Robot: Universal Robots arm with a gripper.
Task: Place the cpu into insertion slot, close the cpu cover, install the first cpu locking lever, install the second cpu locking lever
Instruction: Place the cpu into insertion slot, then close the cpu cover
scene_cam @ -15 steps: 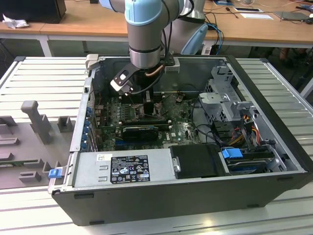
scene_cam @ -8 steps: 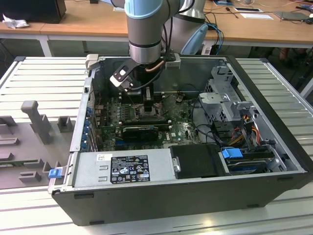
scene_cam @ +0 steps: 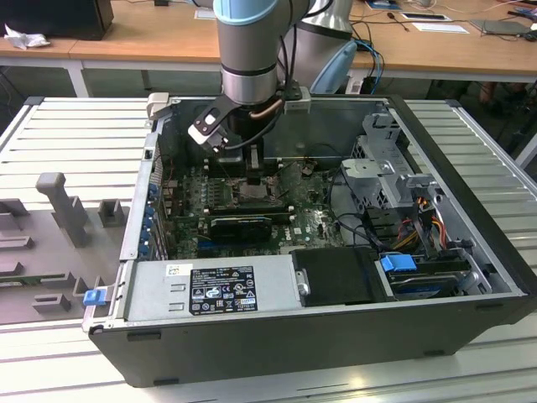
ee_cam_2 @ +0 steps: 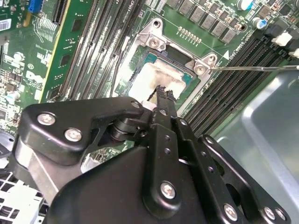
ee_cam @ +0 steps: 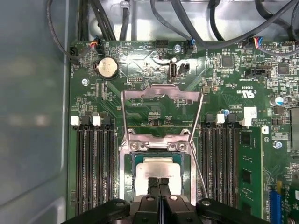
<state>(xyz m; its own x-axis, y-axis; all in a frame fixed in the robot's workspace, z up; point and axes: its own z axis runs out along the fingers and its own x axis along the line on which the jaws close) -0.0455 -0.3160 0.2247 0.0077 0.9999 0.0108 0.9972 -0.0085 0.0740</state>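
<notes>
The pincer (ee_cam: 159,182) is recorded closed, fingertips together with nothing gripped, directly over the cpu (ee_cam: 161,165); contact with it cannot be told. The cpu is seated flat in the insertion slot (ee_cam: 125,173) on the green motherboard (ee_cam: 140,70), inside the open computer case (scene_cam: 470,168) laid on the table (scene_cam: 67,126). The cpu cover (ee_cam: 161,92) is swung open, clear of the slot, and a thin wire lever (ee_cam: 200,175) is noted alongside the slot.

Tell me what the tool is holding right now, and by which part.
Nothing. The tool is shut with nothing between its fingers, its tips over the chip, which lies in the socket with the cover open.
</notes>
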